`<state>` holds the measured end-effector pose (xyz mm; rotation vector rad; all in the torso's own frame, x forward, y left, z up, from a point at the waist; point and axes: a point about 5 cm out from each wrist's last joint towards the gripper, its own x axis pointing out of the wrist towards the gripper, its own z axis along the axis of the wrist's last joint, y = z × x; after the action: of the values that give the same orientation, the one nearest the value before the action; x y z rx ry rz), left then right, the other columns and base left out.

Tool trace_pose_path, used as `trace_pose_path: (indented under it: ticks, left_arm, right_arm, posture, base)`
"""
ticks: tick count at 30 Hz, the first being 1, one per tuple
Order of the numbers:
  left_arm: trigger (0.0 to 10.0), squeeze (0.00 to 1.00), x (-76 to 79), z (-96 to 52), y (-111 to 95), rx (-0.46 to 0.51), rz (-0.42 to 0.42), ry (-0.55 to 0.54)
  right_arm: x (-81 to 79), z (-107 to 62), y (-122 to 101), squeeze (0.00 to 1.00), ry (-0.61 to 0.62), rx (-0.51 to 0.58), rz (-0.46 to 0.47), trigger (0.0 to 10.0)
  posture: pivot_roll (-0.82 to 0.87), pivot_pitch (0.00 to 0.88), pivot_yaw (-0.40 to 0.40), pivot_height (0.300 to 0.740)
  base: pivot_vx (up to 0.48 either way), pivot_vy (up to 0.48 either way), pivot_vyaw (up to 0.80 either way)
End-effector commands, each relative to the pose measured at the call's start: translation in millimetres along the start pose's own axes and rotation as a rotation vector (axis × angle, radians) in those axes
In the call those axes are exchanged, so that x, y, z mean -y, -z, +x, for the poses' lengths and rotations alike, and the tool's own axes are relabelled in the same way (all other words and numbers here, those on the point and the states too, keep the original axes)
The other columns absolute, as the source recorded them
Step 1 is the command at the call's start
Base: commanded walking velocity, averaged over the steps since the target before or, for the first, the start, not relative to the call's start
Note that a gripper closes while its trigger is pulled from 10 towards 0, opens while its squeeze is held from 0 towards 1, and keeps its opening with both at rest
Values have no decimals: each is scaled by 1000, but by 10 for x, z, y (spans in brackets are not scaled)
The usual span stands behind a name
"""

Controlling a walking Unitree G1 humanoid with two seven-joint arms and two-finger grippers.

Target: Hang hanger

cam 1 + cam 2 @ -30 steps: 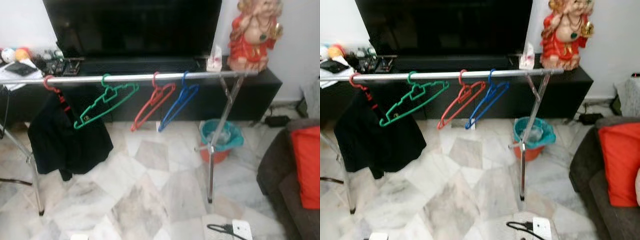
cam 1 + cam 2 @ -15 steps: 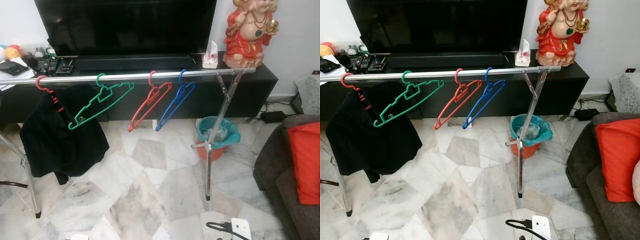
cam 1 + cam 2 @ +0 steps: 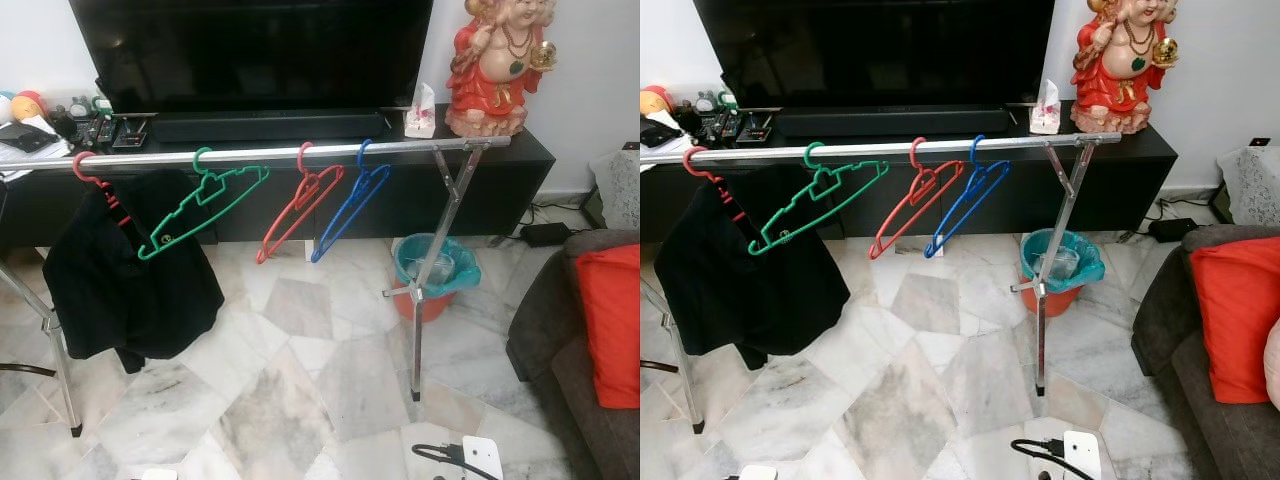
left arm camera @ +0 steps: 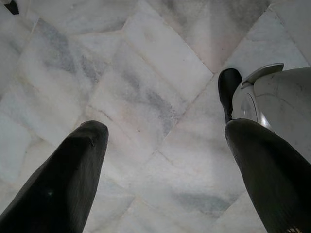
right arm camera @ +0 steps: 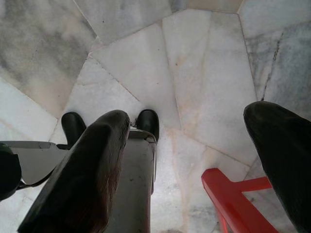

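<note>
Left hand (image 4: 160,145) is wide open, empty, pointing down at the marble floor (image 4: 146,97). Right hand (image 5: 194,145) is also wide open and holds nothing; a red stool stands on the floor near its fingers. Well ahead of both hands, the chrome rail (image 3: 280,154) carries a green hanger (image 3: 200,205), a red hanger (image 3: 300,210), a blue hanger (image 3: 350,205) and a black garment (image 3: 125,275).

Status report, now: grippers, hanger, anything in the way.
Left gripper open, empty, over floor. Right gripper open, red stool near it, not gripped. Rail carries four hangers; free rail beyond blue hanger.
</note>
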<state>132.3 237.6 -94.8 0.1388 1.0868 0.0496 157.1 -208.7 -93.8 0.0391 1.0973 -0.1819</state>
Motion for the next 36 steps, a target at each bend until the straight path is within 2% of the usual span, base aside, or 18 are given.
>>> trace_pose_path:
  ticks: [1, 10, 36]
  left_arm:
    - [10000, 0, -13, -5, 25, -10, -10, -1]
    - [10000, 0, -16, -5, 22, -9, -5, -1]
    - [10000, 0, -13, -5, 10, 3, -6, 7]
  right_arm:
    - [1, 0, 0, 0, 1, 1, 16, 10000]
    - [-1, 0, 7, 0, 3, -6, 19, 10000]
    - [-2, 1, 12, 0, 2, -23, 5, 10000]
  posture:
    - [63, 0, 12, 732]
    - [63, 0, 14, 732]
    - [65, 0, 13, 732]
  base:
    - [0, 0, 0]
    - [0, 235, -49]
    - [0, 0, -756]
